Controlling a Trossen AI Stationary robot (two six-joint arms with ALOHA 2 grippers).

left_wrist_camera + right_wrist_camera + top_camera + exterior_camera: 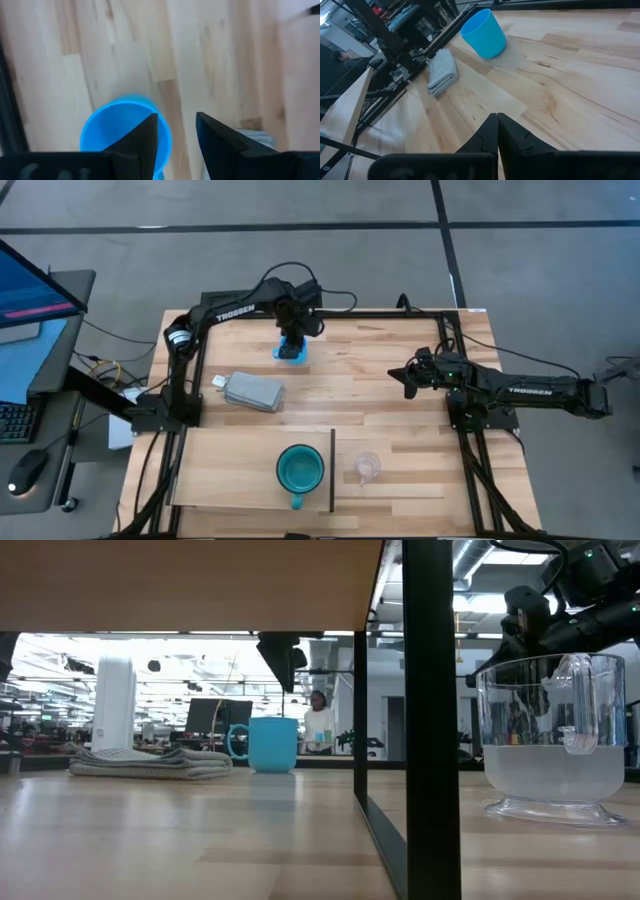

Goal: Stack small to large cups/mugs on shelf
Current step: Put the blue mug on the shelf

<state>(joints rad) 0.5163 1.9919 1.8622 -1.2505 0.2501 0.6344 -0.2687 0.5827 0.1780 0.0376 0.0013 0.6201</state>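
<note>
Left gripper [291, 340] over blue mug [290, 352]
Near the worktop's [400, 380] far edge; fingers parted, nothing grasped, one above the rim.

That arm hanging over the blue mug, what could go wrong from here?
The left end effector hangs open above the blue mug, one finger over its rim, so descending could clip and tip it. The route to the shelf passes the folded grey cloth. The green mug there sits near the dark edge, close to the clear cup.

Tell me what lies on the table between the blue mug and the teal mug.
In the high view, only the folded grey cloth sits near that stretch, just left of the line from the blue mug to the teal mug; otherwise bare wood.
</note>
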